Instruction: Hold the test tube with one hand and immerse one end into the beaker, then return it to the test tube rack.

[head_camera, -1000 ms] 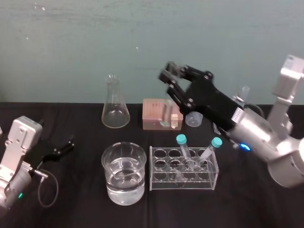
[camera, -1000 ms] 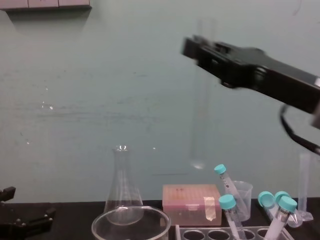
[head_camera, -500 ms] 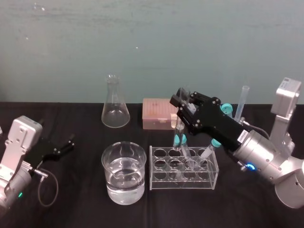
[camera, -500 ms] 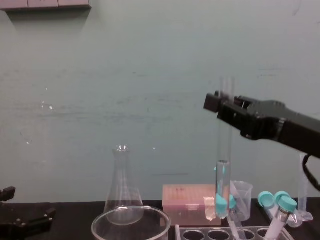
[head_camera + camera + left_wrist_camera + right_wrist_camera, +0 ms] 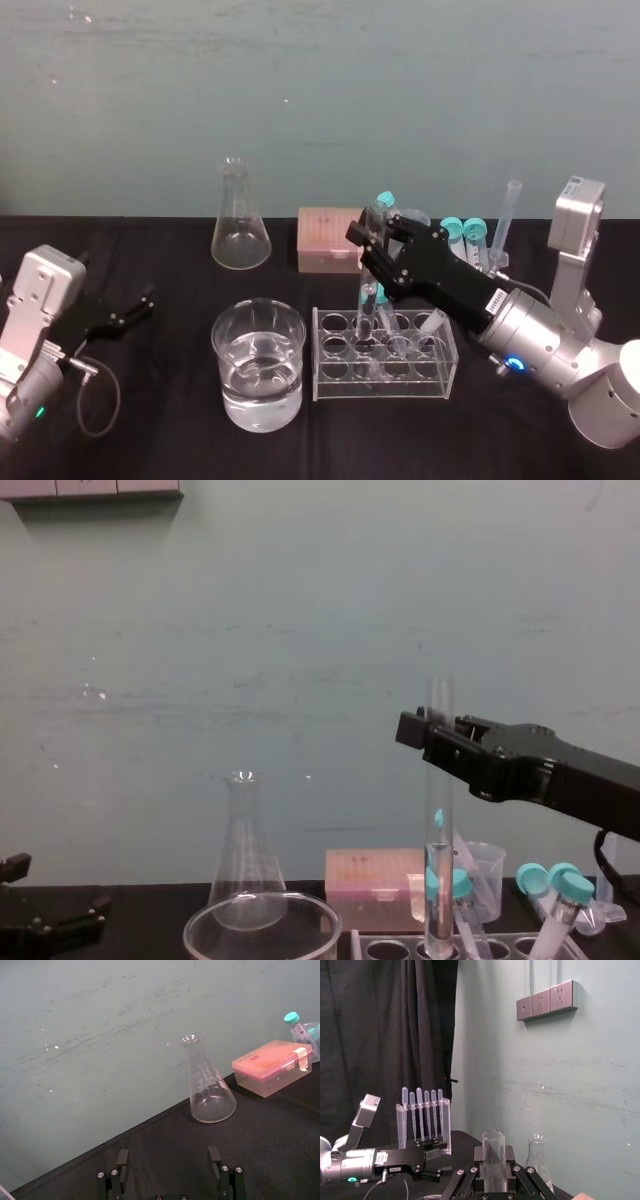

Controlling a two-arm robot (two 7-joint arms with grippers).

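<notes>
One test tube [image 5: 438, 820] hangs upright, clamped near its top by the right gripper [image 5: 425, 732], its long axis vertical and its rounded end directly below the jaws, apparently entering a hole of the test tube rack [image 5: 335, 385], while the left gripper [image 5: 148, 300] rests spread open, well apart.

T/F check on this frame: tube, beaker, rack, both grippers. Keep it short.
1. The right gripper is shut on the test tube. True.
2. The tube's lower end is in the beaker. False: it is in a hole of the test tube rack.
3. The beaker holds clear liquid. True.
4. The left gripper grips the flask. False: it is open and parked low on the left, apart from the flask.
</notes>
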